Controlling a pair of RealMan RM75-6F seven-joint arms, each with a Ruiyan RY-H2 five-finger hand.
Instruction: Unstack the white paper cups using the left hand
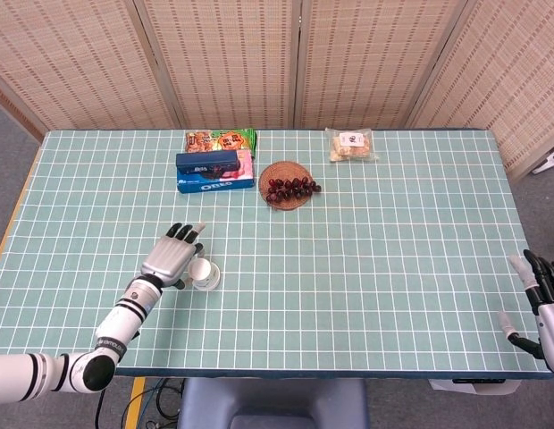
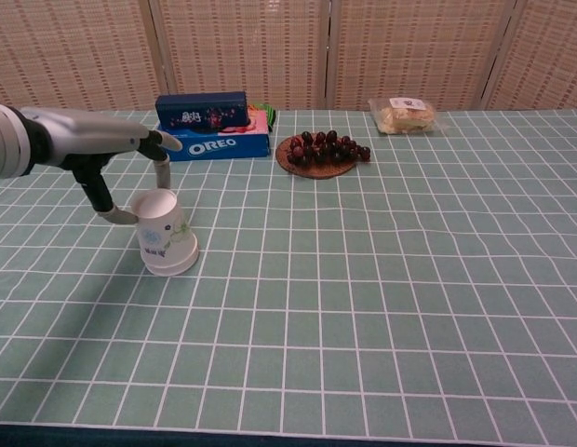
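White paper cups point(image 2: 166, 233) stand upside down, stacked, left of the tabletop's point(image 1: 366, 268) centre. My left hand point(image 1: 172, 256) hovers just beside them, fingers spread wide, holding nothing; whether it touches them I can't tell. Right hand point(image 1: 542, 304) off the front-right edge, fingers apart, empty.
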